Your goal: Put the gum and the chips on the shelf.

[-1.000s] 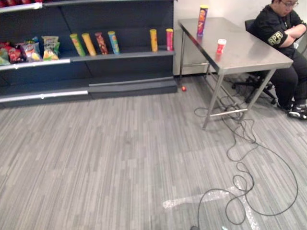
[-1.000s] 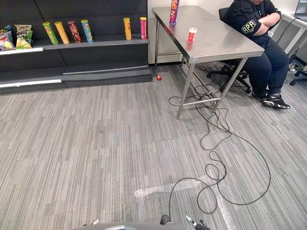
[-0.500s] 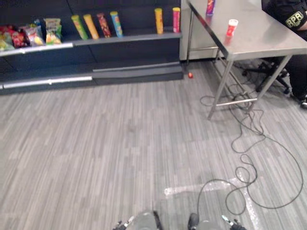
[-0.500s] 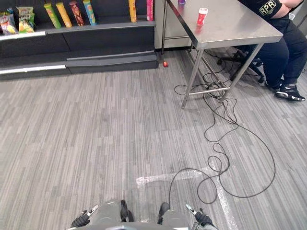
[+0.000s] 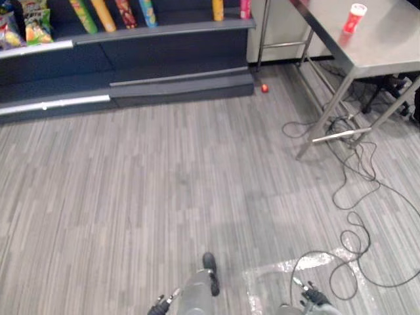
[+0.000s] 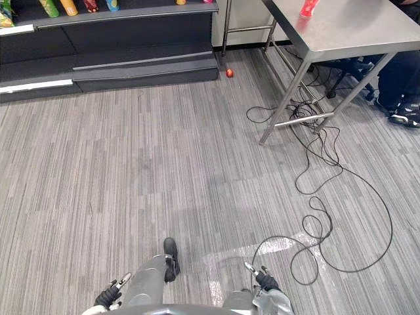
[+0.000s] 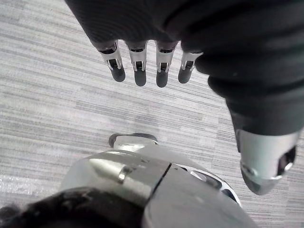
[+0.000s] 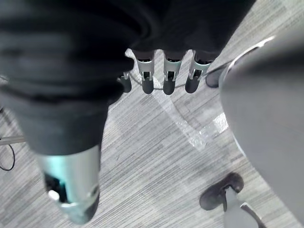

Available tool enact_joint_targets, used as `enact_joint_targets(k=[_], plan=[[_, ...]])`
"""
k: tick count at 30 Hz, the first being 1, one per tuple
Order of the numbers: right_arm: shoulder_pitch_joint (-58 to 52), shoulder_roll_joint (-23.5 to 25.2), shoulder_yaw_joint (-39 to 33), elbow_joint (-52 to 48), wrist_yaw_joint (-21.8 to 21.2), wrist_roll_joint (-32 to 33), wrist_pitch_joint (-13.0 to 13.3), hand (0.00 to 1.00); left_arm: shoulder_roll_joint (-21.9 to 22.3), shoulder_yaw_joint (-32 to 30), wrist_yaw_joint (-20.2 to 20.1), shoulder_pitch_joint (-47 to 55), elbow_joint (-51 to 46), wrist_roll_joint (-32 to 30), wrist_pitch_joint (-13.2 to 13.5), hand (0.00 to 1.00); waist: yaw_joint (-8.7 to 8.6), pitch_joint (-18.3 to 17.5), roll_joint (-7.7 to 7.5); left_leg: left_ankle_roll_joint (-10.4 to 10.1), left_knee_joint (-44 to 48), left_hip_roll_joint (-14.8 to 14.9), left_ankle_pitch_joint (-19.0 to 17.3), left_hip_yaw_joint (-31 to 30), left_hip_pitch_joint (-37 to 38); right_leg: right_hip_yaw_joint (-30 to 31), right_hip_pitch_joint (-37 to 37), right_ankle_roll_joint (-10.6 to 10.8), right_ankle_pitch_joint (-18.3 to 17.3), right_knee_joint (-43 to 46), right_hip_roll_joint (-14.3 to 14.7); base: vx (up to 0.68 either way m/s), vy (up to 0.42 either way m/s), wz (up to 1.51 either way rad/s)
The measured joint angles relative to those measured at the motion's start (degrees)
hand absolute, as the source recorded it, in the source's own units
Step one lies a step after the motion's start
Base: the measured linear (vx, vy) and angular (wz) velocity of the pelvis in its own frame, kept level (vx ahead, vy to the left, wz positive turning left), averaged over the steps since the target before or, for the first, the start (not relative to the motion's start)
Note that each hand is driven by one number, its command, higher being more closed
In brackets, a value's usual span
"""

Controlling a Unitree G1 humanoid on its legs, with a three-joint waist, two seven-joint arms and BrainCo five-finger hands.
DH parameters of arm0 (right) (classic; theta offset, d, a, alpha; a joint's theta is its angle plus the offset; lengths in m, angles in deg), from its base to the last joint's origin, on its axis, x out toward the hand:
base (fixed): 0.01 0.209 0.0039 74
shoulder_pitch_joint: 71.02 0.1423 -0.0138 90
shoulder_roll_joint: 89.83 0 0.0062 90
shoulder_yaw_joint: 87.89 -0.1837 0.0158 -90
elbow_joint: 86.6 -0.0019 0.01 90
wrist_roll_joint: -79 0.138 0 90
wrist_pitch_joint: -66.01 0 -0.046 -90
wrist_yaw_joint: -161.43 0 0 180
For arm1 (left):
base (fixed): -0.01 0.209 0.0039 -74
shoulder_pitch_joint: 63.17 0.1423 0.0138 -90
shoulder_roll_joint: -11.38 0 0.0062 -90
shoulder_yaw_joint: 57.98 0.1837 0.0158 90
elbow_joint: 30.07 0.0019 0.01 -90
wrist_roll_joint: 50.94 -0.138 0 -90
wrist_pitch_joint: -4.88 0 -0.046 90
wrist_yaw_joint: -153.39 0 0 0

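A small red-and-white gum tub [image 5: 355,18] stands on the steel table [image 5: 394,49] at the far right. The dark shelf [image 5: 164,29] runs along the back left, holding several upright chip cans [image 5: 105,13] and snack bags [image 5: 36,20]. My left hand [image 7: 140,71] hangs low over the grey floor with its fingers straight and nothing in them; it also shows at the bottom edge [image 6: 108,298]. My right hand [image 8: 168,76] hangs the same way, open and empty, at the bottom right [image 6: 266,282]. Both hands are far from the table and the shelf.
A small red ball [image 5: 264,88] lies on the floor by the shelf's right end. The table's steel legs [image 6: 282,111] stand at the right. A person's dark trouser leg and shoe [image 6: 407,115] show beyond the table. Grey striped flooring stretches between me and the shelf.
The whole picture has shifted: the camera now looks further down, so the shelf and table sit higher in view. The tall can on the table has left the picture.
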Motion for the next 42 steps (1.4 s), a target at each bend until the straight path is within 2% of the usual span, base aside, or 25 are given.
enact_joint_targets(k=[2, 4, 5, 7, 9, 10, 12, 15, 17, 18, 19, 20, 21, 24, 25, 26, 27, 29, 31, 33, 35, 36, 37, 39, 42], plan=[[-0.43, -0.07, -1.51, -0.09, -0.09, -0.52, -0.01, 0.0, 0.06, 0.16, 0.01, 0.06, 0.51, -0.75, -0.02, 0.0, 0.78, -0.73, 0.34, 2.18, -2.02, -1.1, -1.88, 3.31, 4.45, 3.13, -4.66, -1.24, 5.28, 9.16, -1.69, 0.4, 0.308, -0.64], [-1.52, -0.17, -1.69, -1.27, 0.02, -1.05, 0.54, 0.0, -0.24, 1.82, -0.03, 0.47, 0.36, -1.99, -0.05, 0.0, 0.05, -1.43, 0.25, 3.62, -4.12, -2.06, -3.04, 4.52, 8.36, 2.7, -9.5, -2.82, 10.86, 20.68, -3.52, 0.39, 0.255, -0.21], [-1.68, -0.47, -1.71, -2.66, -0.06, -1.05, 0.9, 0.0, -0.86, 2.97, -0.09, 0.44, 0.32, -2.3, -0.1, 0.0, -1.12, -1.2, 0.25, 5.02, -5.01, -2.8, -4.27, 4.49, 11.98, 2.78, -13.58, -2.88, 13.8, 32.93, -4.12, 0.36, 0.181, 0.02], [-1.62, -0.6, -1.63, -3.32, -0.09, -1.0, 1.43, 0.0, -0.91, 3.5, -0.08, 0.42, 0.31, -2.31, -0.11, 0.0, -1.35, -0.94, 0.46, 5.28, -6.8, -3.27, -4.91, 4.36, 16.8, 1.8, -17.22, -3.98, 10.58, 44.81, -3.2, 0.35, 0.111, 0.0], [-1.66, -0.66, -1.29, -4.12, 0.12, -0.88, 1.76, 0.0, -0.7, 4.34, -0.08, 0.54, 0.4, -2.32, -0.09, 0.0, -1.32, -0.58, 0.98, 4.9, -10.95, -3.75, -5.24, 4.47, 23.6, -2.95, -19.85, -6.64, 3.57, 51.11, -1.78, 0.34, 0.046, -0.07], [-1.64, -0.66, -1.21, -4.51, 0.07, -0.28, 1.96, 0.0, -0.67, 4.51, -0.08, 0.58, 0.46, -2.31, -0.1, 0.0, -1.64, -0.53, 1.07, 4.45, -12.7, -3.87, -5.53, 4.66, 26.78, -5.89, -21.61, -6.97, -0.05, 49.89, -0.79, 0.37, 0.001, 0.01], [-1.57, -0.55, -1.12, -5.26, -0.12, 0.23, 2.03, 0.0, -0.37, 3.66, -0.1, 0.57, 0.57, -2.64, -0.1, 0.0, -2.22, -0.4, 1.16, 3.94, -13.99, -3.81, -6.52, 4.52, 29.56, -9.62, -24.16, -7.58, -1.51, 41.69, 0.74, 0.28, -0.065, 0.09], [-2.24, -0.56, -1.71, -4.67, -0.19, 0.78, 1.58, 0.0, 0.81, -0.41, -0.59, 0.57, 0.65, -4.05, -0.23, 0.0, -2.35, -0.26, 1.44, 1.81, -13.87, -2.84, -9.61, 3.39, 31.69, -12.06, -24.41, -5.4, 1.22, 16.44, 3.72, 0.31, -0.173, 0.22], [-3.31, -0.76, -2.4, -4.69, -0.18, 0.72, 1.53, 0.0, 1.74, -3.86, -1.1, 0.73, 0.65, -4.08, -0.42, 0.0, -2.32, -0.12, 1.5, -1.48, -13.66, -1.72, -11.9, 2.03, 33.31, -11.13, -23.68, -4.41, 6.89, -0.11, 4.68, 0.45, -0.242, 0.31], [-3.85, -0.71, -2.48, -4.54, -0.18, 0.69, 1.49, 0.0, 1.76, -4.44, -1.2, 0.8, 0.75, -4.09, -0.44, 0.0, -2.41, 0.06, 1.28, -2.34, -13.77, -1.56, -12.51, 1.29, 34.17, -10.68, -23.05, -3.81, 7.31, -2.1, 4.69, 0.61, -0.331, 0.34], [-4.93, -0.98, -3.33, -4.11, -0.23, 0.64, 1.32, 0.0, 2.51, -6.1, -1.27, 0.89, 1.52, -4.14, -0.49, 0.0, -2.32, 0.21, 1.87, -3.87, -14.16, -0.05, -13.92, 0.26, 36.26, -9.95, -22.63, -4.43, 12.38, 0.08, 5.58, 0.52, -0.286, 0.3], [-5.01, -1.46, -3.69, -3.79, -0.25, 0.63, 1.21, 0.0, 3.26, -6.94, -1.32, 0.71, 2.0, -4.15, -0.54, 0.0, -2.45, 0.32, 2.76, -4.22, -14.18, 1.15, -14.32, -0.16, 36.62, -9.93, -23.32, -4.44, 12.29, 2.65, 6.47, 0.63, -0.331, 0.28], [-5.08, -2.43, -4.05, -3.28, -0.3, 0.58, 1.12, 0.0, 4.53, -7.65, -1.76, 0.63, 2.31, -4.24, -0.48, 0.0, -2.2, -0.36, 4.6, -4.69, -14.25, 2.94, -12.88, -1.19, 37.06, -10.16, -25.51, -8.2, 8.35, 8.23, 7.74, 0.41, -0.221, 0.13], [-4.36, -2.7, -3.89, -3.1, -0.56, 0.13, 0.86, 0.0, 4.82, -8.24, -2.39, 0.6, 2.38, -4.27, -0.55, 0.0, -2.49, -0.56, 5.3, -5.68, -12.6, 4.7, -8.52, -4.5, 37.2, -11.46, -25.4, -8.6, 2.89, 13.21, 8.06, 0.6, -0.344, 0.28], [-4.8, -3.55, -2.26, -2.26, -1.17, 0.07, 0.69, 0.0, 4.74, -8.05, -2.74, 0.13, 1.53, -3.99, -0.52, 0.0, -2.38, -0.81, 5.1, -11.14, 13.43, 7.66, 0.01, -12.29, 25.59, -14.7, -20.1, -10.01, -2.63, 14.5, 7.46, 0.98, -0.369, 0.63], [-4.73, -3.68, -1.63, -1.58, -1.16, 0.12, 0.71, 0.0, 4.23, -8.04, -2.68, 0.11, 1.51, -3.41, -0.49, 0.0, -2.3, -0.53, 4.66, -13.6, 23.35, 9.13, 2.21, -12.8, 21.42, -15.31, -17.38, -10.37, -3.12, 13.36, 7.52, 0.96, -0.306, 0.55], [-4.56, -3.65, -1.64, -1.56, -1.15, 0.14, 0.74, 0.0, 4.23, -8.08, -2.67, 0.14, 1.44, -3.25, -0.47, 0.0, -2.26, -0.56, 4.74, -14.22, 26.44, 9.33, 1.7, -12.43, 20.01, -15.35, -16.35, -10.37, -3.1, 12.83, 7.54, 0.45, -0.013, 0.05], [-4.55, -3.34, -1.84, -1.75, -1.09, 0.16, 0.86, 0.0, 4.23, -8.1, -2.64, 0.48, 0.66, -1.72, -0.47, 0.0, -2.17, -0.44, 4.48, -13.15, 33.29, 9.22, -0.43, -9.15, 14.87, -15.03, -10.96, -10.06, -3.43, 9.34, 7.41, 0.3, 0.047, 0.1], [-4.5, -3.18, -1.72, -1.81, -0.84, 0.48, 0.71, 0.0, 3.99, -7.9, -2.57, 0.56, -0.62, -1.13, -0.33, 0.0, -2.08, -0.36, 4.48, -7.9, 36.01, 9.17, -5.1, -7.15, 9.9, -14.89, -8.07, -9.16, -4.62, 7.1, 7.18, 0.18, 0.105, 0.24], [-4.54, -2.95, -1.39, -2.22, -0.09, 1.01, 0.76, 0.0, 3.95, -7.07, -2.25, 0.6, -1.96, -0.95, 0.12, 0.0, -0.73, -0.25, 4.23, -5.4, 29.43, 8.63, -9.43, -3.23, 3.83, -14.44, -5.54, -7.73, -5.4, 6.28, 5.7, 0.24, 0.304, 0.0], [-4.63, -2.77, -1.0, -3.22, -0.01, 1.17, 0.82, 0.0, 3.92, -6.24, -1.99, 0.96, -1.97, -0.93, 0.34, 0.0, -0.49, -0.32, 4.36, -4.62, 16.41, 7.34, -8.54, -3.77, 2.47, -14.01, -5.06, -5.32, -6.57, 6.75, 4.54, 0.22, 0.405, -0.3], [-4.57, -2.82, 0.46, -4.41, 0.11, 1.29, 1.02, 0.0, 4.54, -5.91, -1.73, 1.62, -1.77, -0.88, 0.61, 0.0, -0.13, -0.42, 5.14, -3.48, 5.68, 7.14, -2.03, -4.55, 3.19, -11.86, -4.81, -2.4, -6.65, 6.67, 4.29, 0.28, 0.418, -0.59], [-4.78, -1.86, 2.77, -5.65, 0.11, 1.28, 1.14, 0.0, 4.0, -6.0, -1.31, 2.71, -1.82, -0.94, 0.77, 0.0, 0.34, -1.18, 4.18, -2.38, 3.2, 5.01, -3.05, -1.43, 4.77, -10.05, -4.49, -1.07, -5.73, 6.08, 3.05, 0.21, 0.256, -0.52], [-5.01, -1.34, 4.94, -6.79, 0.03, 0.92, 1.39, 0.0, 4.1, -6.18, -1.11, 2.81, -1.98, -1.0, 1.32, 0.0, 0.5, -1.9, 3.25, -1.65, 2.2, 4.48, -3.81, 1.17, 5.68, -9.45, -4.96, -2.26, -6.35, 8.51, 3.14, 0.32, 0.21, -0.33], [-3.2, -0.63, 4.66, -5.1, -0.06, -1.74, 1.61, 0.0, 4.14, -7.55, -1.43, 2.62, -0.73, 0.13, 1.12, 0.0, 0.95, -2.48, 2.47, 0.2, 5.57, 3.55, -6.91, 4.05, 6.27, -7.98, -0.94, -1.92, -2.49, 2.5, 4.67, 0.3, 0.178, -0.45]])
